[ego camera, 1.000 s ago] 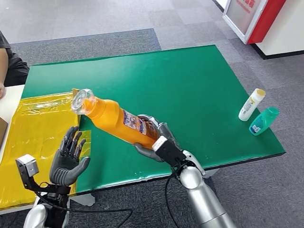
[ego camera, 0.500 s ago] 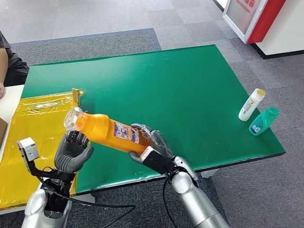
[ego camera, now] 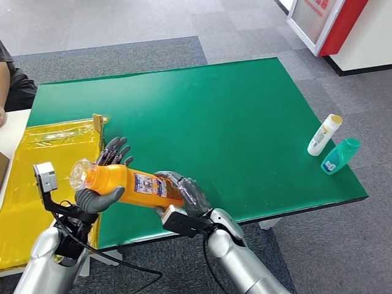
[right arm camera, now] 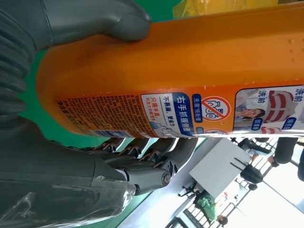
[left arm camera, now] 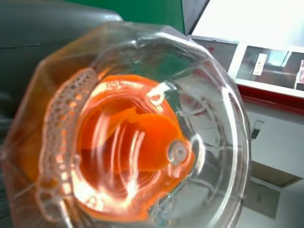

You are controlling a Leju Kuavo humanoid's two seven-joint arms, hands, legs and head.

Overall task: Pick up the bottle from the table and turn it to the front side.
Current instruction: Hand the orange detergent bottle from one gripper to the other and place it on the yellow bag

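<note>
An orange bottle with a clear cap and a blue-and-white label lies almost level above the front edge of the green table. My right hand grips its base end; in the right wrist view the thumb presses one side of the bottle and the fingers wrap the other. My left hand sits at the neck end, thumb under the bottle and fingers spread upright behind it, not closed round it. The left wrist view looks straight at the clear cap.
A yellow plastic bag covers the table's left part. A white bottle and a teal bottle stand near the right edge. A person's arm shows at the far left. A red-and-white cabinet stands at the back right.
My right hand has carried the bottle left and lowered its cap end to nearly level. My left hand has risen and come under the neck, where before it hung open below it.
</note>
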